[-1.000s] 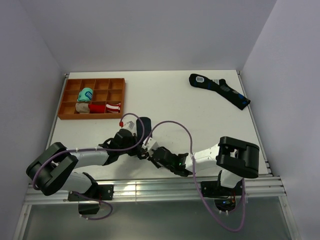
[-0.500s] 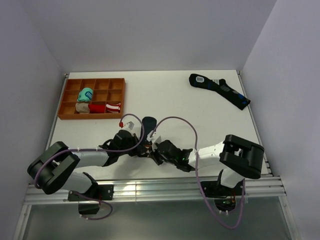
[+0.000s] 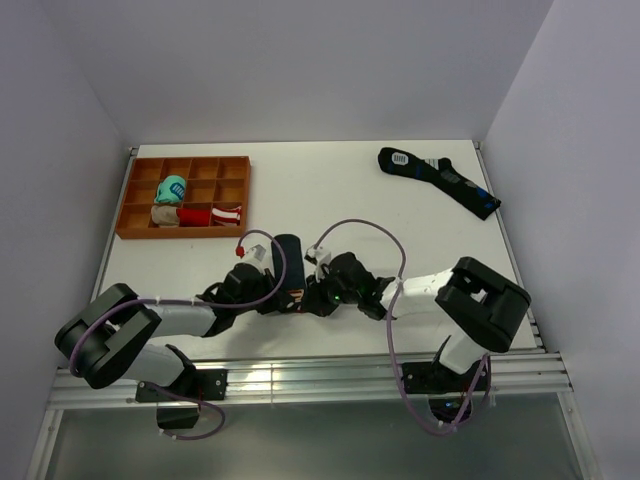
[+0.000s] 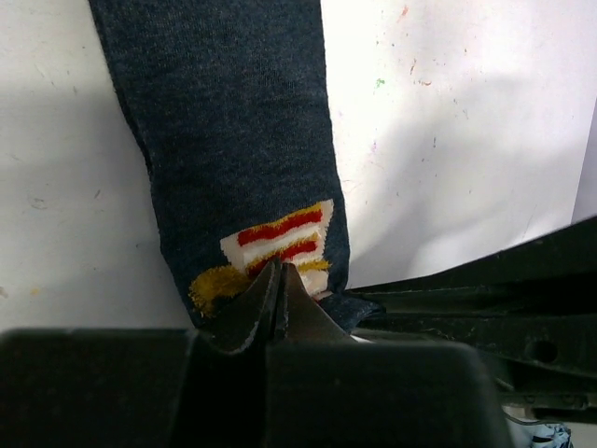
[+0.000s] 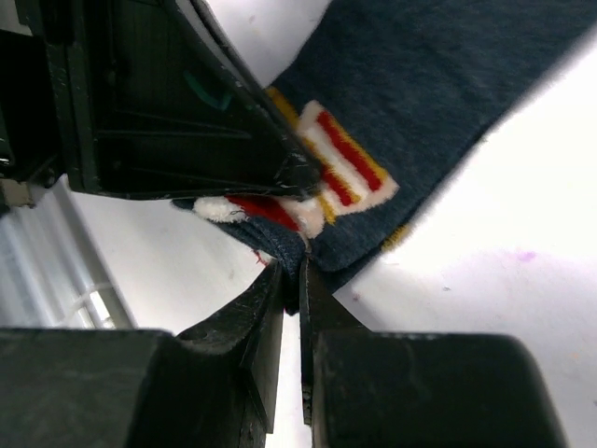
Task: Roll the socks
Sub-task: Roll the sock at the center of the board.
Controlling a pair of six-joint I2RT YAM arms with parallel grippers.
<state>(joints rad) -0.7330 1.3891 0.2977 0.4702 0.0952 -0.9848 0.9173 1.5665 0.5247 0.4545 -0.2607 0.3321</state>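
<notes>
Begin at 6 o'clock on the table (image 3: 330,190), nearest your arm bases. Both claws meet there at the near end of the socks (image 3: 289,248). Your left claw (image 3: 287,298) reaches in from 8 o'clock and your right claw (image 3: 312,296) from 4 o'clock. They sit so close in the overhead view that you can hardly separate their fingers.

From your left wrist camera, the left claw is pressed together on the hem. Its tips bite the cloth at the lower edge of the red-white-yellow patch (image 4: 280,238), and the right claw's dark body fills that view at 4 o'clock. From your right wrist camera, the right claw is pinched on the same end. Only a sliver shows between its fingers, with dark fabric caught there just below the patch. The left claw's black finger comes down onto the patch from 10 o'clock.

The socks run from that grip away toward 12 o'clock, a flat navy oblong lying unrolled on the white surface.

Farther out at 10 o'clock you have the orange tray (image 3: 190,159). The teal bundle (image 3: 172,188) sits in a middle-row compartment, and the beige bundle (image 3: 165,214) and red-and-white bundle (image 3: 218,213) lie along its near row.

At 1 o'clock, by the far corner, the long dark sock (image 3: 440,180) with blue marks lies slantwise, well apart from your claws.
</notes>
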